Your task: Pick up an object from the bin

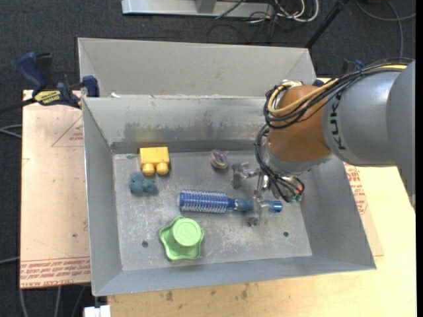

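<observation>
Gripper (250,197) is seen low over the floor of the bin (198,114), right of centre. Fingers are spread, one far and one near of the right handle end of the brush (201,202); contact cannot be told. Green lid (182,238) is noted near-left, yellow block (154,159) far-left.

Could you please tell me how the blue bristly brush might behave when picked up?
The blue brush looks round-bodied, so it may roll if pushed sideways. Its bristles would probably give under pressure, making the slim handle the firmer hold. It looks plastic, so likely light.
</observation>
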